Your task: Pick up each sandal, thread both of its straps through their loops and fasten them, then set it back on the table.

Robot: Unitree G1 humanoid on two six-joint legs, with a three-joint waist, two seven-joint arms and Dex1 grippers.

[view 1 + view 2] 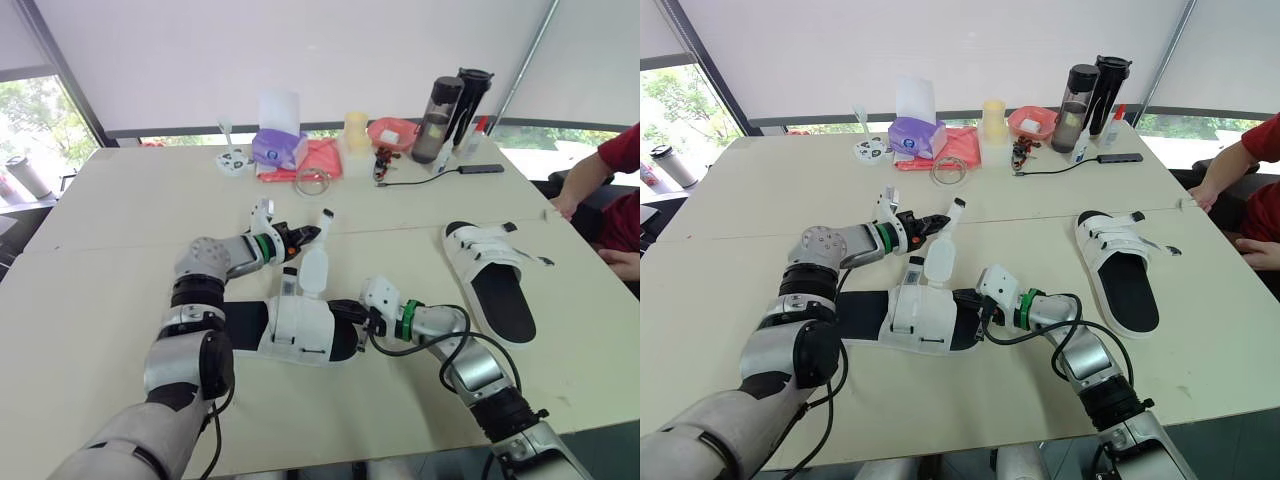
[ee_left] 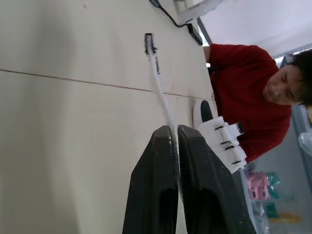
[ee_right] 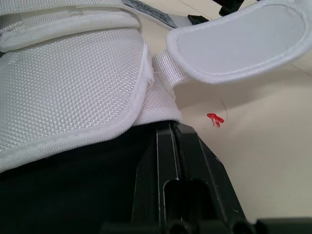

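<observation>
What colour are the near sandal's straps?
The straps are white; the right wrist view shows them best.

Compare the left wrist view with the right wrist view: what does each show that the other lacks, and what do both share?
Left wrist view: the left pincer shut on a thin white strap, the far sandal and a person in red. Right wrist view: the right pincer shut, tips against the near sandal's woven upper, and a red mark. Both: the beige table and, probably, that strap.
</observation>
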